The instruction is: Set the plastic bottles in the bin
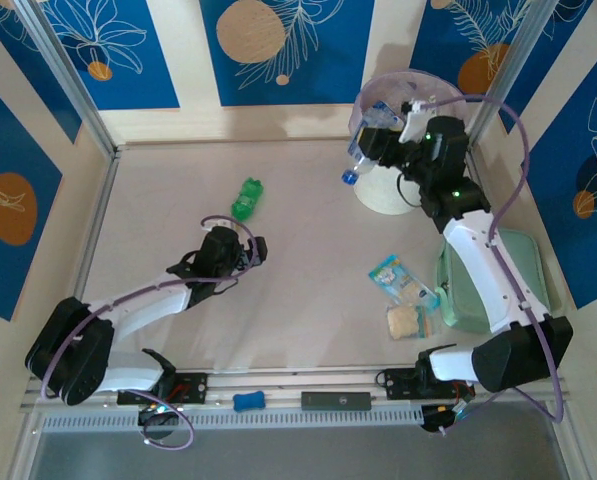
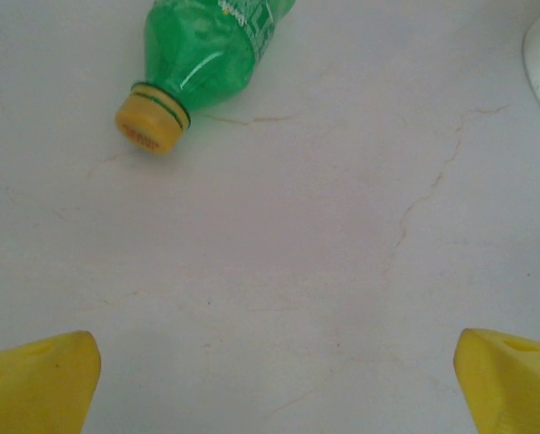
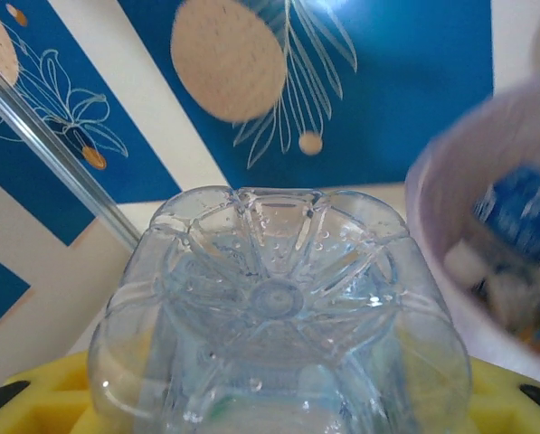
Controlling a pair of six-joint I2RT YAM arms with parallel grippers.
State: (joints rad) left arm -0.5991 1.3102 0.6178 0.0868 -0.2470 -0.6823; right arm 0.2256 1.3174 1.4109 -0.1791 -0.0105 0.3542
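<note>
Now: right gripper (image 1: 380, 147) clenched on clear bottle (image 1: 364, 150), tilted, base over bin (image 1: 383, 198) rim, blue cap hanging outside bin's left wall. Meanwhile left gripper (image 2: 274, 371) empty, jaws spread wide, well left of bin; green bottle (image 2: 206, 54) just ahead, long axis roughly toward gripper, yellow cap nearest; left arm nearer it. Label writing unreadable.

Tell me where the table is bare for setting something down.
Bare: far-left table, wall to green bottle; middle, between that bottle and the bin. Crowded: near right, with snack packet, biscuit and green case.
</note>
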